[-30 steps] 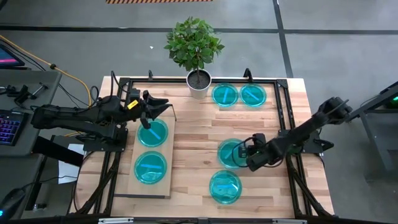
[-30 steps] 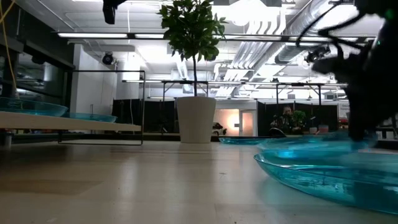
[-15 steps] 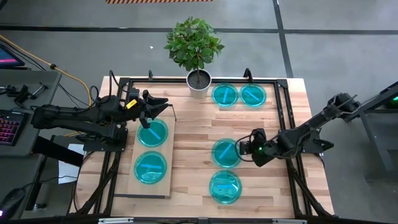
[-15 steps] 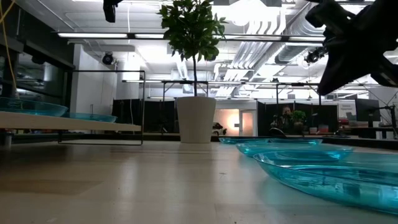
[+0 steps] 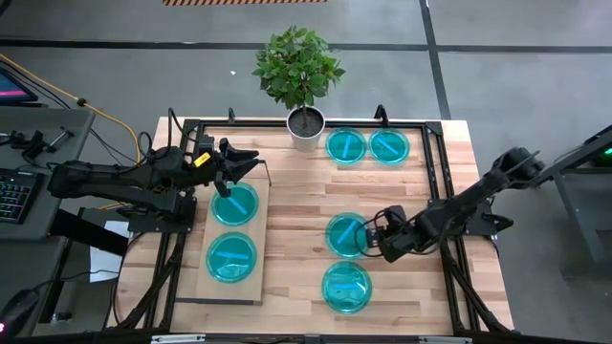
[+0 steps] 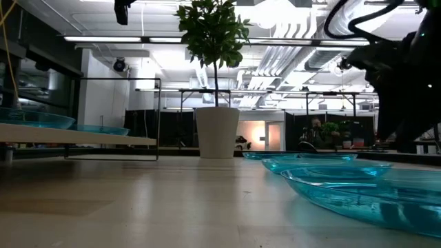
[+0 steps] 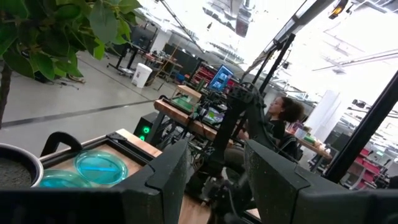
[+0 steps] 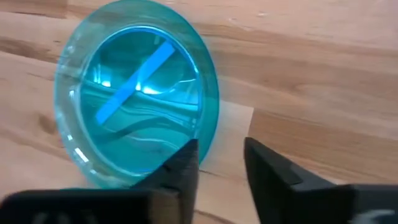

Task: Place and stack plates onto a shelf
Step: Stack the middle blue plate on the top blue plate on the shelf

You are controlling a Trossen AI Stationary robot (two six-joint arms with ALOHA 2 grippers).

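Observation:
The pale wooden shelf [image 5: 234,234] at the table's left carries two cyan plates [image 5: 234,204] [image 5: 231,256], one behind the other. A third plate [image 5: 347,235] lies flat on the table right of centre. My right gripper [image 5: 375,234] is low at this plate's right rim, open; the gap [image 8: 221,168] between its fingers shows bare wood. Two plates [image 5: 345,145] [image 5: 389,145] lie at the far edge and one [image 5: 346,287] lies near the front. My left gripper [image 5: 251,162] hovers open above the shelf's far end, holding nothing. My right gripper has one finger [image 8: 186,165] right at the plate's right rim [image 8: 208,134], coming steeply down from the table's right. I cannot tell whether it touches the rim. The plate lies flat on the table, outside the gap between the fingers.
A white pot with a leafy plant [image 5: 305,129] stands at the far edge, between the shelf and the far plates. A black frame [image 5: 316,122] runs round the tabletop. Bare wood lies between the shelf and the middle plate.
The middle plate, raised and blurred a second ago, now lies flat on the table a little farther toward the left edge. My right gripper rose clear of it, then came back down to its right rim.

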